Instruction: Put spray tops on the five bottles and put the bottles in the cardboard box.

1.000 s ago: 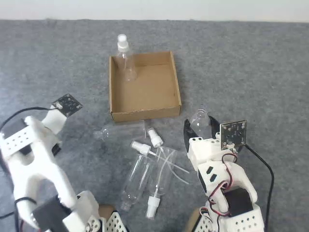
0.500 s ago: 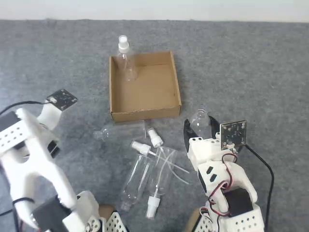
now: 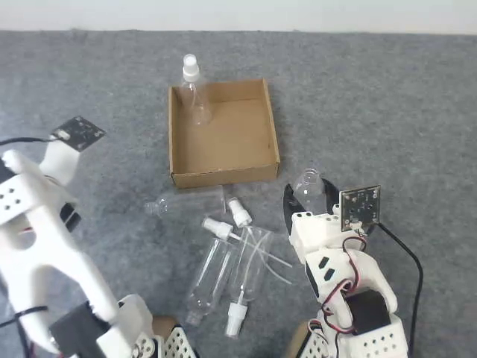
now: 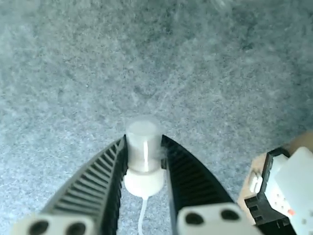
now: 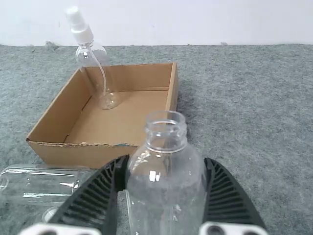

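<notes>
The left gripper (image 4: 143, 139) is clamped on a spray top (image 4: 143, 161) above the grey carpet (image 4: 220, 73); the right gripper (image 5: 166, 164) is clamped round an uncapped bottle (image 5: 165, 196) near the front wall of the box (image 5: 78, 149); a capped bottle (image 3: 195, 93) stands in the box's far left corner; loose bottles (image 3: 186, 201) and loose tops (image 3: 238, 212) lie on the carpet between the arms.
</notes>
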